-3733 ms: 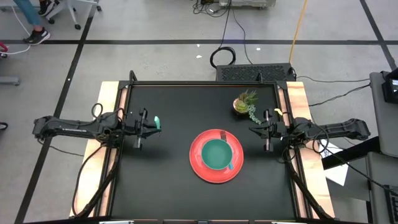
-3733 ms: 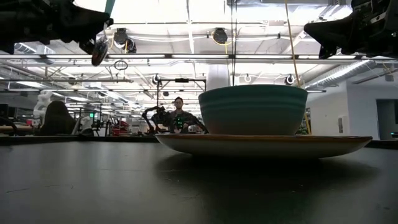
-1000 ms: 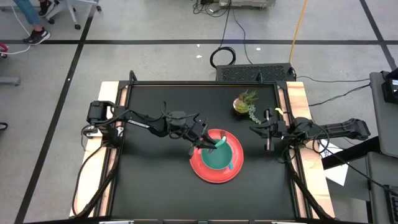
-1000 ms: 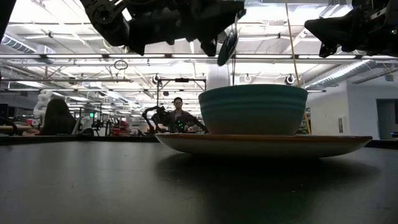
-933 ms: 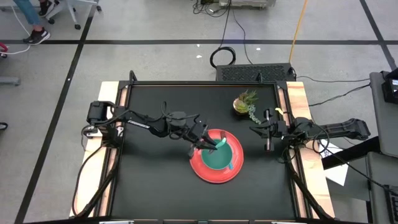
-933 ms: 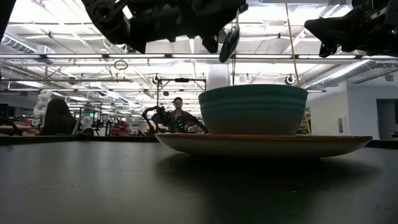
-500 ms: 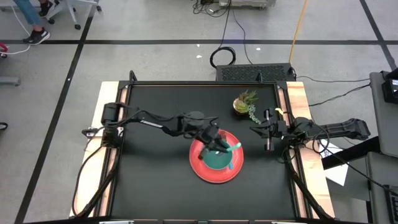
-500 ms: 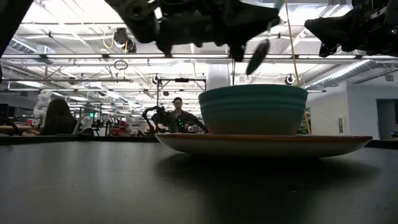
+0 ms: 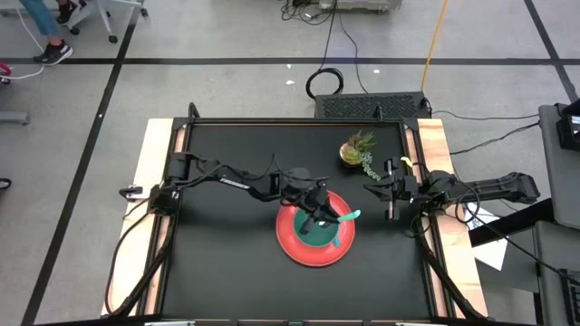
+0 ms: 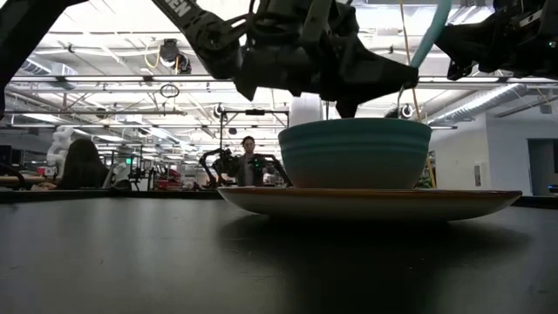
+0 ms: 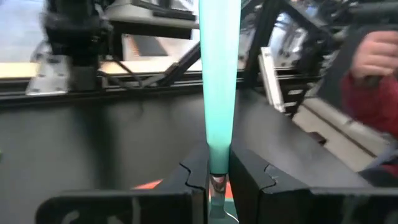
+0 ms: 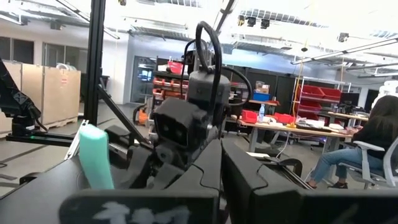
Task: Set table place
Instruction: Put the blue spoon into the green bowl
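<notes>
A round red plate (image 9: 292, 246) lies in the middle of the black table (image 9: 227, 181), with a teal bowl (image 9: 314, 237) standing on it; both also show in the low view, the plate (image 10: 370, 202) under the bowl (image 10: 355, 155). My left gripper (image 9: 319, 215) is right over the bowl, shut on a spoon with a teal handle (image 9: 350, 216). The spoon's metal end points down into the bowl and is hidden by the rim. A second teal handle (image 9: 336, 241) lies on the plate's right side. My right gripper (image 9: 370, 188) waits, shut, at the table's right edge. My left gripper pinches the spoon between its two fingers where the teal handle meets the metal neck (image 11: 216, 177). The fingers come from above, slanting down from the table's left. The handle (image 10: 432, 30) sticks up and toward the table's right, and the spoon is tilted with its metal end down.
A small potted green plant (image 9: 358, 151) stands at the far right, close to my right gripper. Light wooden strips (image 9: 156, 181) run along the table's left and right sides. People sit in the room beyond the table (image 10: 250, 161).
My left gripper has gone toward the table's right, from the plate's left rim to over the bowl, and has come down. The spoon has tipped: its metal end, which was above the rim, is now down inside the bowl, with the handle up to the right.
</notes>
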Controlling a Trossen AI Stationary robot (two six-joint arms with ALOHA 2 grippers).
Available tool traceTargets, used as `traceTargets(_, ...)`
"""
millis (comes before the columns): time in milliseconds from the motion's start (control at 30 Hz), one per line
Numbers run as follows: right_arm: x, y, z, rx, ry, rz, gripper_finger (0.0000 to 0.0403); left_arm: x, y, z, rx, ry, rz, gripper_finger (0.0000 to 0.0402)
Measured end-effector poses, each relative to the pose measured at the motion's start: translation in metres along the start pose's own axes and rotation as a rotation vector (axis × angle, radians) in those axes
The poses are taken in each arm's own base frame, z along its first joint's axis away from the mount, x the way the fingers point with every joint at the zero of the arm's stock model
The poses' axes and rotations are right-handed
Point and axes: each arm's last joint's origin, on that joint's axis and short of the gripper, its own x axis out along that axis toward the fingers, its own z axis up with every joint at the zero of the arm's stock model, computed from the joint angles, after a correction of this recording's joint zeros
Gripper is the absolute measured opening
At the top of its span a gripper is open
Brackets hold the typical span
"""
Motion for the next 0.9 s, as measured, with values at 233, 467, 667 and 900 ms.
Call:
traceTargets(233,0.0,0.0,0.0,0.0,0.0,0.0,0.0,0.003,-0.004,-0.01,0.05,0.107,0.107,0.0038)
traceTargets(467,0.0,0.0,0.0,-0.001,0.0,0.0,0.0,0.007,-0.012,-0.014,0.085,0.154,0.157,0.0038)
traceTargets(667,0.0,0.0,0.0,-0.001,0.0,0.0,0.0,0.011,-0.02,-0.016,0.114,0.182,0.199,0.0038)
traceTargets(900,0.0,0.0,0.0,0.006,-0.003,0.0,0.0,0.013,-0.024,-0.019,0.097,0.208,0.245,0.0038)
